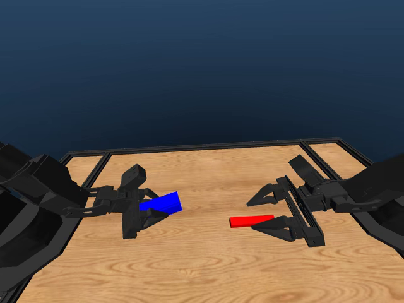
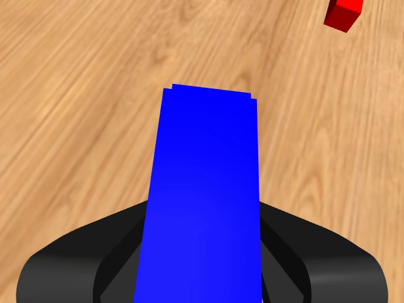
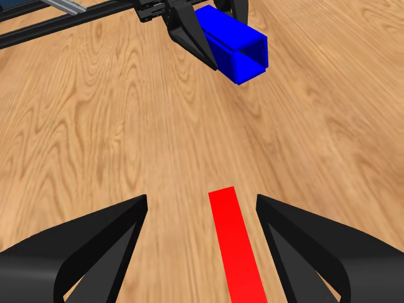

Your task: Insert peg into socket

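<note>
Peg/socket set, pre-insertion: L arm has socket, R arm straddles peg.
L gripper point(image 1: 150, 211) clamped on blue boxy socket point(image 1: 161, 202), hollow end twd centre. Red flat-bar peg point(image 1: 251, 221) on wood-grain table point(image 1: 202, 265), long axis along R gripper point(image 1: 260, 214) reach, between its spread jaws, ungrasped; R arm nearer.

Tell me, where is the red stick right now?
In the head view the peg is right of the table's middle, between the open jaws of the right gripper, well apart from the socket on the left.
</note>
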